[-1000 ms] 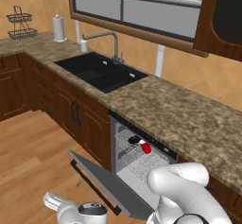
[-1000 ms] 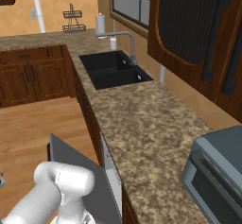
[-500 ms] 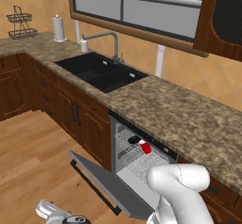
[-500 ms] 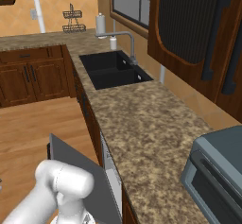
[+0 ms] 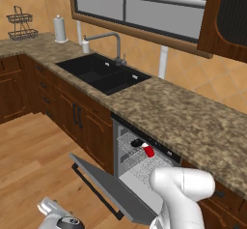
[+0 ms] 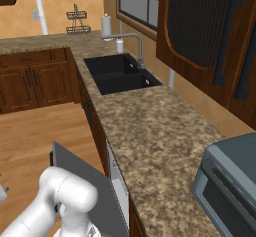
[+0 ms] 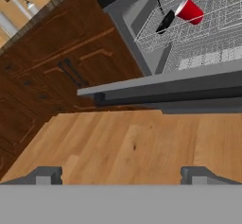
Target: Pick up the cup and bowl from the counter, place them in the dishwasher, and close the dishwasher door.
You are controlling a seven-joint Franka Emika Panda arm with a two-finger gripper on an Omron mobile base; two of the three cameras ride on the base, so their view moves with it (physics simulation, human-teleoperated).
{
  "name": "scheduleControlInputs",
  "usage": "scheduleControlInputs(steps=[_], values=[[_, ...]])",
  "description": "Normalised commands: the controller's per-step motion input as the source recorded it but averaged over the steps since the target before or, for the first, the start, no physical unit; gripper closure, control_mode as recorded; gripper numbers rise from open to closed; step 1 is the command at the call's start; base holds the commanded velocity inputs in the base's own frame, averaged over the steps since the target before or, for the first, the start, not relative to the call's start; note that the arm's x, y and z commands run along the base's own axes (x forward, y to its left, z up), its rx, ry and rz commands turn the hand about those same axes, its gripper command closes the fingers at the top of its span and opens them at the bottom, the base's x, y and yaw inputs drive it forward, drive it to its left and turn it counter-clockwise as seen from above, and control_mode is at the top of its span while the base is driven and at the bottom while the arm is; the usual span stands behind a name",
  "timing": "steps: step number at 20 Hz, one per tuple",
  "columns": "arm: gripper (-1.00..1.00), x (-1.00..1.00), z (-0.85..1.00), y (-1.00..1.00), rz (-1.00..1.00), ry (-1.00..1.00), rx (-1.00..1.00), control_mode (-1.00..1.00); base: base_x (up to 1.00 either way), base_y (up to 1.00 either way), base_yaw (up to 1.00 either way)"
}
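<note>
Cup [image 5: 149, 151]: red, on its side in the dishwasher [image 5: 126, 145] rack, beside the bowl [image 5: 137, 142], which you see as a small black shape on the wire. Bench [image 5: 183, 121]: neither item left on it. Door [image 5: 103, 184]: hanging part-way open, black handle [image 7: 165, 97] along its outer edge, facing the floor. Pincer [image 7: 120, 176]: spread wide, empty, low over the wooden floor just short of the door edge. Step in hand, as you may judge: closing. Your next move calls for getting under the door and pushing it up and shut.
</note>
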Motion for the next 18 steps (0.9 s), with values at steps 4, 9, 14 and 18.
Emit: scheduleControlInputs(steps=[4,9,14,18], values=[[-1.0,0.12,-0.35,-0.02,-0.1,0.03,-0.03,-1.0,0.0,0.0,0.0],[-1.0,0.18,-0.35,0.0,-0.11,0.04,-0.04,-1.0,0.0,0.0,0.0],[-1.0,0.28,-0.42,-0.09,-0.13,0.09,-0.05,-1.0,0.0,0.0,0.0],[-1.0,0.38,-0.47,-0.11,-0.14,0.12,-0.07,-1.0,0.0,0.0,0.0]])
